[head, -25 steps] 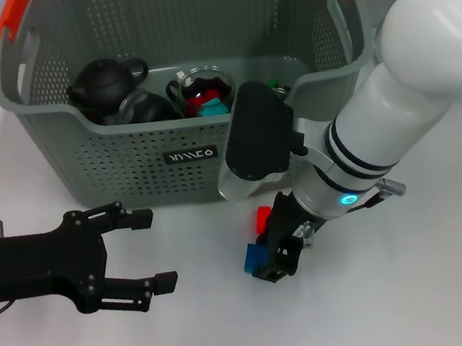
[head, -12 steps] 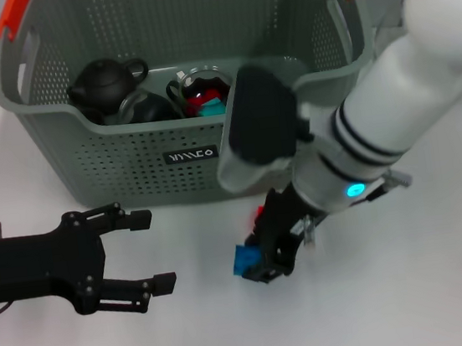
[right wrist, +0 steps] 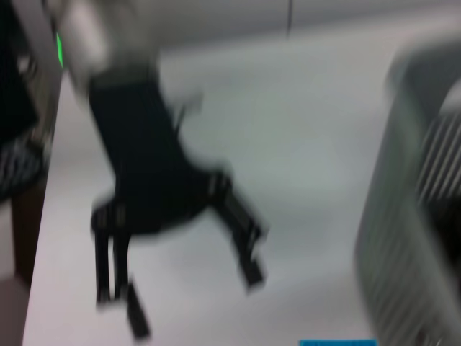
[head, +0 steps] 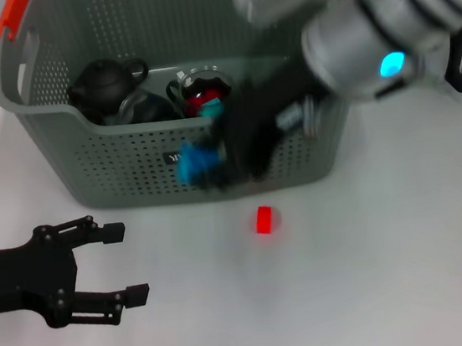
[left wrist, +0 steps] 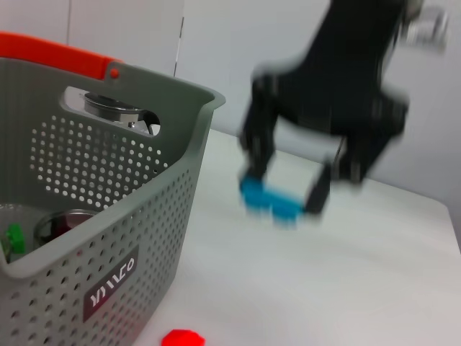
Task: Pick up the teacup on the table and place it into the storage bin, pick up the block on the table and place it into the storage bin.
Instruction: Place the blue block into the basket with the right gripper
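My right gripper (head: 207,167) is shut on a blue block (head: 189,164) and holds it in the air in front of the storage bin's (head: 124,129) front wall, near its label. The left wrist view shows the same gripper (left wrist: 282,200) with the blue block (left wrist: 268,202) beside the bin (left wrist: 108,216). A red block (head: 264,219) lies on the table in front of the bin. A glass cup (head: 204,90) sits inside the bin. My left gripper (head: 124,264) is open and empty, in the air above the table at the left.
A black teapot (head: 103,79) and a dark cup (head: 145,107) lie in the bin's left part. Orange handle ends (head: 13,16) top the bin. The right wrist view shows my left gripper (right wrist: 180,223) in the air over the white table.
My right gripper has lifted the blue block off the table and swung up and left toward the bin. The red block stays on the table. My left gripper has drawn back left.
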Controlling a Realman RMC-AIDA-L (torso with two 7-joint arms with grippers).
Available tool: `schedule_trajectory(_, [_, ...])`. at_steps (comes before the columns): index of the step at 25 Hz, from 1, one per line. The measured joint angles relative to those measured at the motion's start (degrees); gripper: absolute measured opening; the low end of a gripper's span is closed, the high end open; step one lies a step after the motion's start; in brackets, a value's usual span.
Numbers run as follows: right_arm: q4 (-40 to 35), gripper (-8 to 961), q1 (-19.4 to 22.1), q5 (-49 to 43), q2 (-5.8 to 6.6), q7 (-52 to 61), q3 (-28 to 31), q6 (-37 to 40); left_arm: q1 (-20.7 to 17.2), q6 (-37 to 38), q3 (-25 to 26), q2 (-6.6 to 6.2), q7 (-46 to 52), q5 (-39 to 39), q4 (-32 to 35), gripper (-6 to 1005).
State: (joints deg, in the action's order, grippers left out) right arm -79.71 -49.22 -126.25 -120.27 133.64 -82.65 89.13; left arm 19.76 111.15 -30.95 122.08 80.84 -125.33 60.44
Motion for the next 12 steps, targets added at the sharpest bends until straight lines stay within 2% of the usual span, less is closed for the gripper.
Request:
schedule_trajectory(3, [-5.4, 424, -0.7, 1.0, 0.01, 0.8, 5.9, -0.4, -0.1, 0.1, 0.1, 0.0, 0.0, 0.0, 0.0, 962])
schedule_trajectory(6, [-6.8, 425, -2.3, 0.0, 0.17, 1.9, 12.4, -2.5, 0.1, 0.3, -0.2, 0.04, -0.1, 0.0, 0.0, 962])
schedule_trajectory(12, [1.5, 426, -5.9, -8.4, 0.49, 3.2, 21.0, -7.8, 0.6, 0.6, -0.4, 0.13, -0.1, 0.3, 0.0, 962])
